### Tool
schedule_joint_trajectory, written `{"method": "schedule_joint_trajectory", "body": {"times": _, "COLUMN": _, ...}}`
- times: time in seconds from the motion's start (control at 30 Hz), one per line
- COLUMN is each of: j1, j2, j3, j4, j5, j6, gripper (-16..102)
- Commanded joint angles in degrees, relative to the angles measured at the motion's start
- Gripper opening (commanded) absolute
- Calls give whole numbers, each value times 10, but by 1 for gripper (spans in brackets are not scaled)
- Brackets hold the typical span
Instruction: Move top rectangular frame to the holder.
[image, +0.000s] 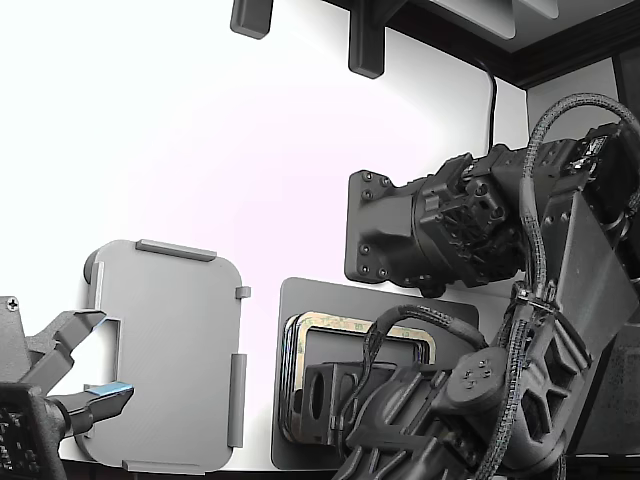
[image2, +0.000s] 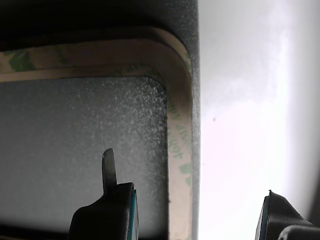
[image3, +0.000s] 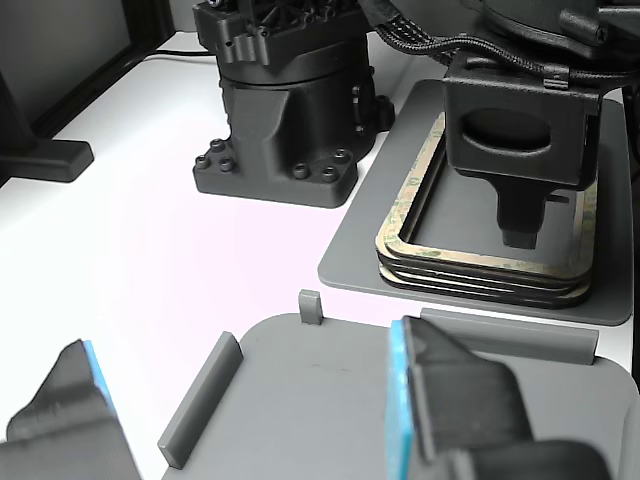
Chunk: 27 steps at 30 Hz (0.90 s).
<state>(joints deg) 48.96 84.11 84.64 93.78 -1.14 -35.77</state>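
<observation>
The top rectangular frame (image3: 402, 218) is a thin tan ring with greenish marks, lying on a stack of like frames on a dark grey mat (image3: 350, 255). In the wrist view one rounded corner of the frame (image2: 179, 90) fills the picture. My gripper (image2: 192, 217) is open and straddles the frame's side: one fingertip (image2: 108, 172) is over the open centre, the other (image2: 277, 212) is beyond the mat over the white table. Nothing is held. The holder (image: 170, 340), a light grey plate with raised tabs, lies at the exterior view's left, apart from the stack.
A second arm's open gripper with blue pads (image: 80, 375) hovers at the holder's left edge in the exterior view. A black arm base (image3: 280, 110) stands behind the mat. My own arm (image: 450, 400) hides much of the stack in the exterior view.
</observation>
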Motion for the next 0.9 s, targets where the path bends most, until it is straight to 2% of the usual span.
{"method": "schedule_joint_trajectory", "body": {"times": 0.0, "j1": -3, "j2": 15, "j3": -10, "j4": 1, "j5": -3, "j6": -10, "gripper": 100}}
{"method": "schedule_joint_trajectory", "body": {"times": 0.1, "j1": 2, "j2": 17, "j3": -6, "j4": -4, "j5": -2, "j6": -11, "gripper": 100}}
{"method": "schedule_joint_trajectory", "body": {"times": 0.17, "j1": 5, "j2": 17, "j3": -4, "j4": -13, "j5": 9, "j6": 1, "gripper": 94}}
{"method": "schedule_joint_trajectory", "body": {"times": 0.27, "j1": 10, "j2": 31, "j3": 13, "j4": -22, "j5": 21, "j6": 23, "gripper": 100}}
{"method": "schedule_joint_trajectory", "body": {"times": 0.3, "j1": 11, "j2": 38, "j3": 25, "j4": -34, "j5": 23, "j6": 27, "gripper": 99}}
{"method": "schedule_joint_trajectory", "body": {"times": 0.37, "j1": 11, "j2": 45, "j3": 44, "j4": -56, "j5": 27, "j6": 35, "gripper": 84}}
{"method": "schedule_joint_trajectory", "body": {"times": 0.4, "j1": 11, "j2": 45, "j3": 47, "j4": -60, "j5": 27, "j6": 35, "gripper": 82}}
{"method": "schedule_joint_trajectory", "body": {"times": 0.53, "j1": 11, "j2": 47, "j3": 60, "j4": -72, "j5": 13, "j6": 39, "gripper": 90}}
{"method": "schedule_joint_trajectory", "body": {"times": 0.87, "j1": 11, "j2": 40, "j3": 66, "j4": -83, "j5": 4, "j6": 42, "gripper": 80}}
